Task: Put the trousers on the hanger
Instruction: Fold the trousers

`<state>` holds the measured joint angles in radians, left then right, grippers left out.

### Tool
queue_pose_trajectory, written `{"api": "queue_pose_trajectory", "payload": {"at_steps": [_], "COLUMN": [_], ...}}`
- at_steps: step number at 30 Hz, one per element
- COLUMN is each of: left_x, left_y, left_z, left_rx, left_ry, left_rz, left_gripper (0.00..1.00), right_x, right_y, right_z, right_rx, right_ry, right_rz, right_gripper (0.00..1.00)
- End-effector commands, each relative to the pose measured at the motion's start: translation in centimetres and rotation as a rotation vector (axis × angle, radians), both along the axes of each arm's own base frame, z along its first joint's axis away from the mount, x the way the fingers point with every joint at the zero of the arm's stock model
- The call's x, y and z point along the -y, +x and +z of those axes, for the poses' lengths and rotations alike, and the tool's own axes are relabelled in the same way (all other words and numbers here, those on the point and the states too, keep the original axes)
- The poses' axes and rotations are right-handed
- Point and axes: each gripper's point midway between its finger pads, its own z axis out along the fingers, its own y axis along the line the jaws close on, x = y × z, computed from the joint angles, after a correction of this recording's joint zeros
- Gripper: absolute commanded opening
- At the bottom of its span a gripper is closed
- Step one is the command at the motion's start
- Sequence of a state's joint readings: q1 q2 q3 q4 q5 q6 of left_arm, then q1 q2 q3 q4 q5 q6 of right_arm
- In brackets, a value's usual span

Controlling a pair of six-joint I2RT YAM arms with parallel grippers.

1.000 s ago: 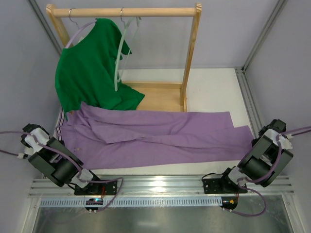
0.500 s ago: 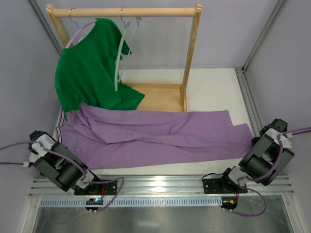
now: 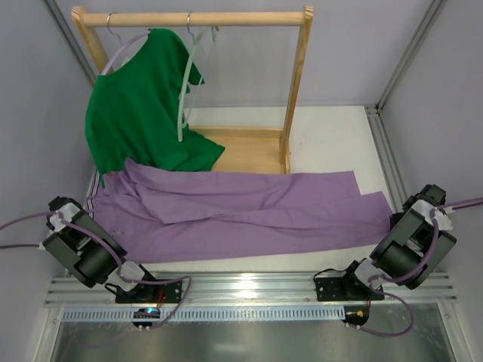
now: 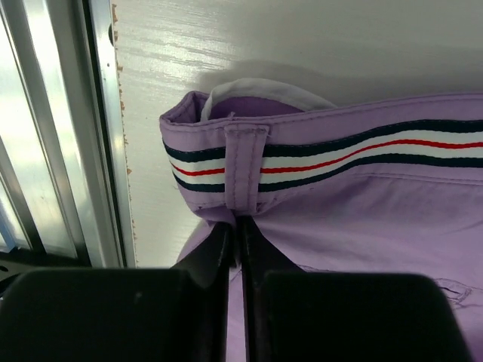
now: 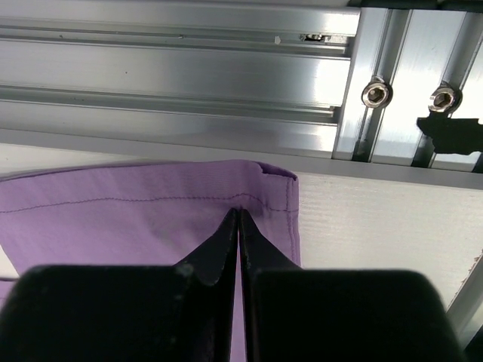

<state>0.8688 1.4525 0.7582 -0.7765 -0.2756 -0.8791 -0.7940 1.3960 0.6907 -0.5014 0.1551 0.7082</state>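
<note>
Across the surface (image 3: 332, 143), 9 to 3 o'clock, the trousers (image 3: 241, 211) lie flat. Left fingers (image 4: 213, 253) pinch shut under the waistband (image 4: 339, 154), right fingers (image 5: 220, 243) pinch a leg hem (image 5: 279, 204), probably for lifting toward the hanger (image 3: 181, 105) at 12.

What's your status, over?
Left gripper shut on trousers waistband; right gripper shut on leg hem. Trousers lying flat, not on hanger, which hangs on rack. Green shirt hangs over trousers' far-left corner.

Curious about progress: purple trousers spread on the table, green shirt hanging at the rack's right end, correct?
No: the green shirt hangs at the left end of the rack, as the top view shows. The trousers lie spread on the table.
</note>
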Motion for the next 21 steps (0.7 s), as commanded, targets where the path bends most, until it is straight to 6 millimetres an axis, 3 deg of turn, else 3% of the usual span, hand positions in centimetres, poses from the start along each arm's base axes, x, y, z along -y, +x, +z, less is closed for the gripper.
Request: {"api": "queue_pose_trajectory", "payload": {"at_steps": [1, 5, 11, 12, 14, 18, 20, 21], "left_x": [-1.1, -1.1, -1.1, -0.8, -0.7, 0.3, 0.4, 0.5], "left_y": [-0.6, -0.2, 1.2, 1.3, 2.1, 2.7, 3.2, 3.2], "left_z": [-1.8, 0.0, 6.0, 6.1, 8.4, 11.2, 11.6, 11.7], "left_rx": [-0.041, -0.024, 0.131, 0.136, 0.226, 0.299, 0.316, 0.314], "left_ry": [0.034, 0.031, 0.114, 0.104, 0.144, 0.134, 0.126, 0.122], "left_rz": [0.010, 0.036, 0.052, 0.066, 0.074, 0.087, 0.067, 0.066], "left_gripper": [0.00, 0.00, 0.00, 0.00, 0.00, 0.00, 0.00, 0.00], "right_x": [0.7, 0.7, 2.7, 2.9, 3.3, 3.3, 2.8, 1.2], "right_y": [-0.1, 0.2, -0.8, -0.9, -1.1, -1.4, -0.6, 1.1], "right_z": [1.1, 3.2, 8.0, 8.5, 9.7, 12.2, 12.9, 12.4], "right_rx": [0.009, 0.033, -0.044, -0.051, -0.061, -0.039, 0.025, 0.107], "right_ry": [-0.049, -0.061, -0.145, -0.153, -0.180, -0.216, -0.223, -0.165], "right_rz": [-0.002, -0.006, -0.038, -0.041, -0.043, -0.043, 0.002, 0.088], "right_gripper": [0.04, 0.04, 0.04, 0.04, 0.04, 0.04, 0.04, 0.04]}}
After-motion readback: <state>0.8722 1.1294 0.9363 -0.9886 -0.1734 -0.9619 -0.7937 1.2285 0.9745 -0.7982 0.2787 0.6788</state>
